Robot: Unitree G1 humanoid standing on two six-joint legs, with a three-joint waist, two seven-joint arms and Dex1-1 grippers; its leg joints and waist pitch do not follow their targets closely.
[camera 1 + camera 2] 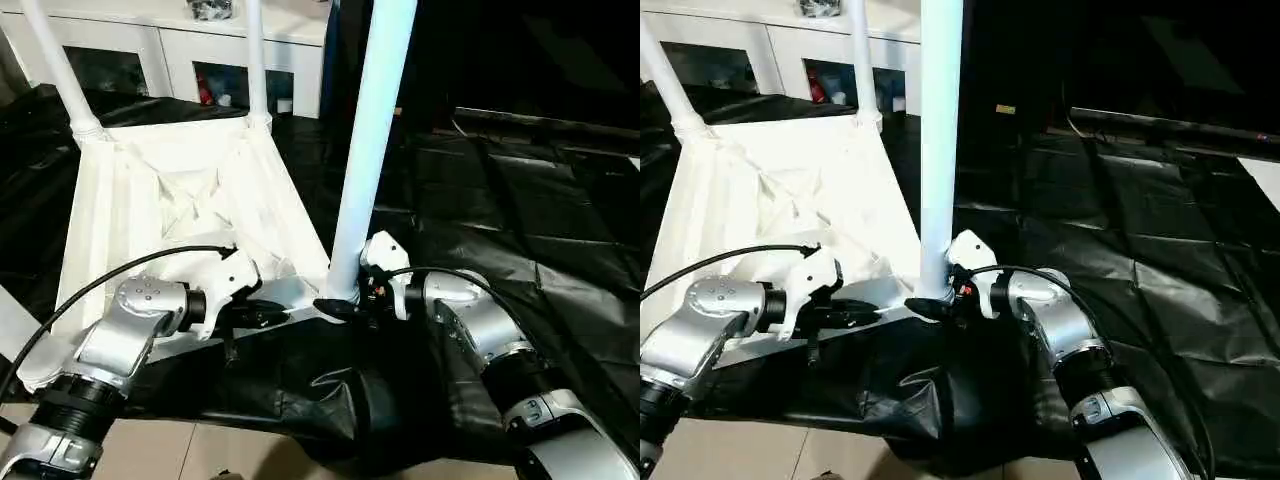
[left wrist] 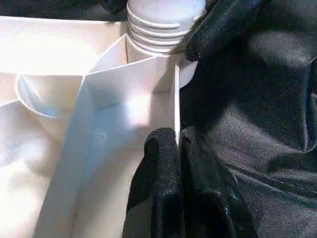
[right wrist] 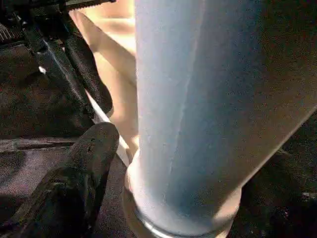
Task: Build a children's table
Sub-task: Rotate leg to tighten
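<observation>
Left tool [image 2: 179, 144]: pinched tight on the thin upright rim of the table top [image 1: 150, 215], at its near edge; one black finger inside the rim, one outside, pads [image 2: 161, 148] meeting across the wall.
Left forearm [image 1: 130, 325]: silver, lay low along the near edge, with a black cable [image 1: 110, 280] looping over it.
Right tool [image 1: 930, 305]: spread wide about the foot of the near leg [image 1: 365, 150]; one black finger [image 3: 74, 183] sat just beside the leg's base, touch hard to judge.
Right forearm [image 1: 1060, 335]: silver, reached in from the right toward the near right corner.
Near leg: white tube, stood upright in the near right corner socket [image 2: 163, 29], ribbed collar showing just above the rim.
Table top: lay upside down, ribbed underside facing up, between the two arms and stretching away from them.
Far legs: one [image 1: 60, 70] leaned outward in the far left corner, another [image 1: 256, 60] stood in the far right corner.
Floor cover: crumpled black sheet [image 1: 520, 220] under and around the table top, bunched up below the near edge.
Floor [image 1: 200, 455]: pale tiles along the nearest strip.
Cabinet [image 1: 170, 40]: white with glass doors, behind the table top, well apart from the tools.
</observation>
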